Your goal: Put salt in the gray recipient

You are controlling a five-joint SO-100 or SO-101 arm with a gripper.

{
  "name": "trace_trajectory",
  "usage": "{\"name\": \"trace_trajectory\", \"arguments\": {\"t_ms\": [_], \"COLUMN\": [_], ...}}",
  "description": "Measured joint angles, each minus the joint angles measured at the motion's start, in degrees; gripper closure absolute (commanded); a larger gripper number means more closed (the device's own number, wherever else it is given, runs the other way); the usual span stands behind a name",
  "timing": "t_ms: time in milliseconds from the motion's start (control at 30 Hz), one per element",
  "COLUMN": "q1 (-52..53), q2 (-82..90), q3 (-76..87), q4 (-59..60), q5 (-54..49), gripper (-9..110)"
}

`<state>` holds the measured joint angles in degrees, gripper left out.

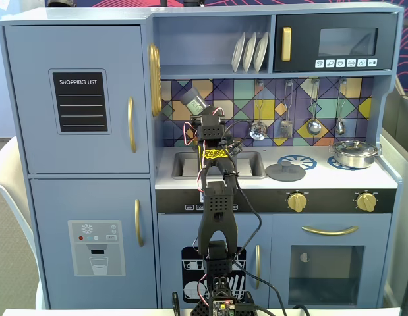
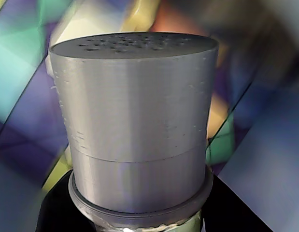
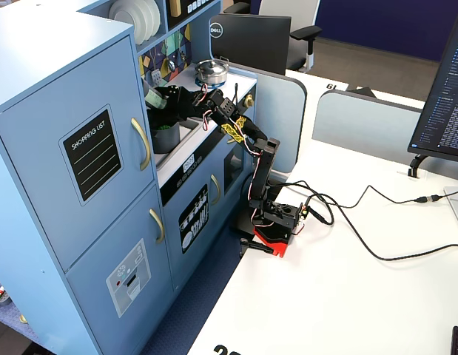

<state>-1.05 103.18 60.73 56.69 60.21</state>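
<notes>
The salt shaker [image 1: 192, 99] has a grey perforated cap and a pale greenish body. My gripper [image 1: 202, 113] is shut on it and holds it tilted up and to the left, above the sink [image 1: 184, 164] and in front of the tiled backsplash. In the wrist view the shaker [image 2: 137, 121] fills the frame, with the black jaws on both sides of its base, where my gripper [image 2: 139, 226] closes. The silver pot [image 1: 354, 153] stands on the right burner, far to the right of the gripper. In the other fixed view the shaker [image 3: 153, 101] is over the sink and the pot [image 3: 211, 70] is behind it.
A flat grey lid [image 1: 285, 172] lies on the left burner. Utensils [image 1: 314, 125] hang on the backsplash, and a shelf with plates [image 1: 250, 51] is just above the gripper. A dark cup-like thing [image 3: 167, 137] sits in the sink. Cables [image 3: 376, 244] run across the white desk.
</notes>
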Motion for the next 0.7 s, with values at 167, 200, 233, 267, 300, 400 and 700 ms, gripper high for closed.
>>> {"name": "trace_trajectory", "arguments": {"t_ms": [167,200,233,267,300,400,700], "q1": [-2.3,-2.5,-2.5,-2.5,-2.5,-2.0,0.3], "q2": [0.4,0.2,0.2,0.3,0.0,-1.2,-2.4], "q3": [5.4,5.5,5.3,4.5,3.3,0.5,-0.4], "q4": [-17.1,-20.5,-22.7,-23.5,-23.2,-17.7,-1.4], "q5": [-4.7,-5.9,-6.7,-7.1,-7.3,-5.9,-0.3], "gripper": [101,101,101,101,101,101,101]}}
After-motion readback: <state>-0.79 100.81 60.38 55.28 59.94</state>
